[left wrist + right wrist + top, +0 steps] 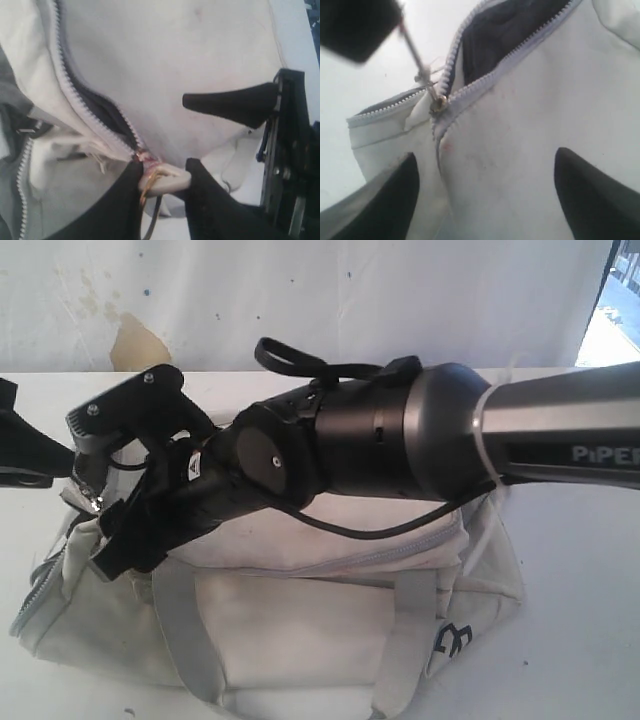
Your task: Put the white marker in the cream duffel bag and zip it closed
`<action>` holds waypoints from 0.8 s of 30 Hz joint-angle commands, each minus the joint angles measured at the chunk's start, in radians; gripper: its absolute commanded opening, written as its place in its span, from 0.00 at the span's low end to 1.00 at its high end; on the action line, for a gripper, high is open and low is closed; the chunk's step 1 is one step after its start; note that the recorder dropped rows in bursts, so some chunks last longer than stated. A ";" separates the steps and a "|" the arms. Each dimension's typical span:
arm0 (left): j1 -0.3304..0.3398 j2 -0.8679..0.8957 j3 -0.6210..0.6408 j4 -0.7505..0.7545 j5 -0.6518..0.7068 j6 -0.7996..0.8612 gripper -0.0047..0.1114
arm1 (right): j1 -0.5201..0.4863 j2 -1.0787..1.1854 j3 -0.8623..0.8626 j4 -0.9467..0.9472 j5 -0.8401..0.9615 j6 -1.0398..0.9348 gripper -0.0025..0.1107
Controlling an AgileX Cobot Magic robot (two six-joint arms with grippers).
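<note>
Cream duffel bag (300, 630) lies on the white bench (580, 640), under the right arm (400, 440). Left wrist view: left claw (165, 172) pinches the zipper's pull. Right wrist view: right claw (486, 155) stands spread wide over the bag, with the zipper (500, 65) partly undone.

Black-and-silver arm, matte black gripper
The right arm's silver-grey forearm tube (560, 405) bears white lettering (605, 453) cut off by the frame edge; a black cylindrical wrist (350, 435) follows, then a round black joint cap (265, 455) with one small screw, a thin black cable (345, 532) and a white triangle sticker (196, 467). The right gripper (486, 156) has tapered black fingers (592, 197).
</note>
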 commanded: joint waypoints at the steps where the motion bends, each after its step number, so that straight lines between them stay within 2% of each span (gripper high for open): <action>1: 0.004 -0.041 0.041 -0.021 0.079 0.049 0.04 | -0.007 -0.056 -0.007 0.022 0.102 0.115 0.52; 2: 0.004 -0.057 0.051 -0.018 0.075 0.047 0.04 | -0.007 -0.056 -0.007 0.034 0.129 0.118 0.48; 6: 0.001 -0.100 0.078 0.023 0.091 0.041 0.04 | -0.007 -0.053 -0.007 0.034 0.159 0.120 0.47; 8: 0.001 -0.135 0.109 0.078 0.072 0.005 0.04 | -0.007 -0.053 -0.007 0.071 0.164 0.222 0.47; 11: 0.001 -0.185 0.133 0.084 0.095 0.001 0.04 | -0.007 -0.053 -0.007 0.095 0.171 0.302 0.47; 16: 0.001 -0.246 0.181 0.089 0.082 -0.004 0.04 | -0.011 -0.053 -0.007 0.107 0.157 0.302 0.47; 20: 0.001 -0.269 0.279 0.089 0.053 0.000 0.04 | -0.011 -0.052 -0.010 0.178 0.137 0.295 0.47; 24: 0.001 -0.269 0.334 0.083 0.027 0.018 0.04 | -0.011 -0.056 -0.011 0.235 0.276 0.192 0.47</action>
